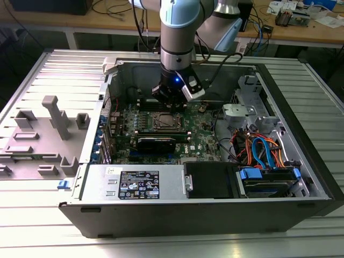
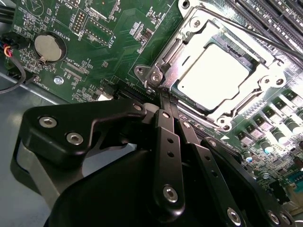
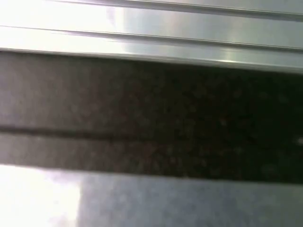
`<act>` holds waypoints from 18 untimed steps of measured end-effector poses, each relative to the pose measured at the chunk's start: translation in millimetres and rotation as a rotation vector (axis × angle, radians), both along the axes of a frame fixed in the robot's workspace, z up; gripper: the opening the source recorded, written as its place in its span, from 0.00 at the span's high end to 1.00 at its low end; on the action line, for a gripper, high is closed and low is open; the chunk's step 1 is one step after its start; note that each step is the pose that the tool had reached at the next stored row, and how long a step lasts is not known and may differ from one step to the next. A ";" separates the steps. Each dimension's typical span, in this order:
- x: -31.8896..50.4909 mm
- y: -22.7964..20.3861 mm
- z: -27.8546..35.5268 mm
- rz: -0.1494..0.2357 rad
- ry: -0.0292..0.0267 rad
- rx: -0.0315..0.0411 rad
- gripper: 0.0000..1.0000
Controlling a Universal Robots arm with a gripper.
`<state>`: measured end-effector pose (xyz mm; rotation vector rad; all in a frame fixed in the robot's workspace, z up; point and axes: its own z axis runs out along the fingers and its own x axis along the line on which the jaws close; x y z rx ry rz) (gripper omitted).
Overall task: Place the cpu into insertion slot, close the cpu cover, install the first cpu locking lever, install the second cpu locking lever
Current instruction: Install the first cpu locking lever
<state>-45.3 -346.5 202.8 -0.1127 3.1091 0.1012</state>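
The cpu [image 2: 215, 78] lies flat in the insertion slot [image 1: 164, 121], its silver top showing through the window of the cpu cover [image 2: 187, 45], which lies down over it. A thin lever rod [image 2: 236, 26] runs along the socket's far side. My gripper [image 2: 162, 94] is shut, and its black fingertips rest at the socket's corner beside a hinge screw [image 2: 155, 78]. I see nothing held between the fingers. In the exterior view the gripper [image 1: 171, 99] hangs inside the open computer case, just behind the socket.
A coin battery [image 2: 49, 46] and the memory slots [image 2: 274, 19] flank the socket. A black expansion card [image 1: 156, 143], the power supply [image 1: 137, 183] and a drive cage with cables [image 1: 263, 156] crowd the case. Grey fixtures [image 1: 54, 115] stand on the table at the exterior view's left.
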 end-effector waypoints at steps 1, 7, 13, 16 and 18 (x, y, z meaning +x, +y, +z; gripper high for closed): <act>0.0 0.0 -0.1 0.000 -0.0001 0.0044 0.89; 0.0 0.2 1.6 0.000 -0.0005 0.0105 0.89; 0.0 0.0 6.0 0.000 0.0000 0.0013 0.89; 0.0 -0.1 6.1 0.000 -0.0001 -0.0025 0.89; 0.0 0.0 6.0 0.000 -0.0001 -0.0029 0.89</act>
